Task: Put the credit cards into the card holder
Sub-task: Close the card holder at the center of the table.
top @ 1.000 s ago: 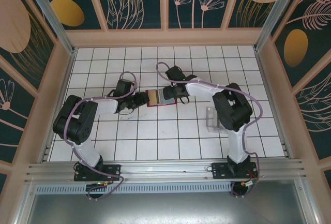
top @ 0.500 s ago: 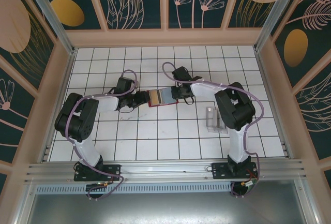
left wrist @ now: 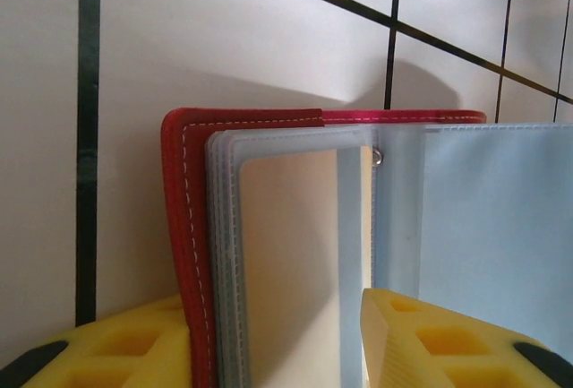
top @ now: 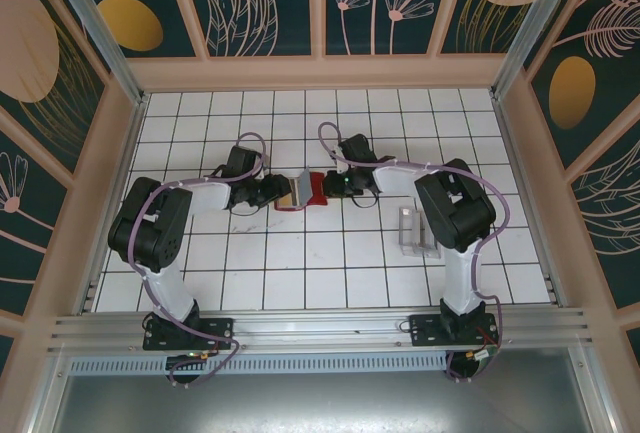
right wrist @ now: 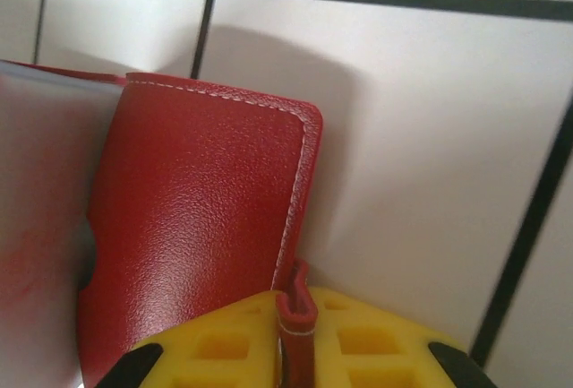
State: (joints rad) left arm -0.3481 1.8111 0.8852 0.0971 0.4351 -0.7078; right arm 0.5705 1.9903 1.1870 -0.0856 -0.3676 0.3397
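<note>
Left of the clear acrylic slotted tray (top: pixel 412 231), the left jaws are closed partway around one side of the small red folding card holder (top: pixel 305 190), not gripping its cover and clear sleeves (left wrist: pixel 226 262). The holder stands opened on the white tiled tabletop (top: pixel 300 263). The right jaws, nearly shut, pinch the edge of its other red cover (right wrist: pixel 197 227). To my eye, they should spread the covers gently and hold one sleeve mouth steady.

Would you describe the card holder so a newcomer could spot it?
On the white tiled table, look near the centre. The small red folding card holder there is the only red item; the clear acrylic slotted tray nearby is colourless.
</note>
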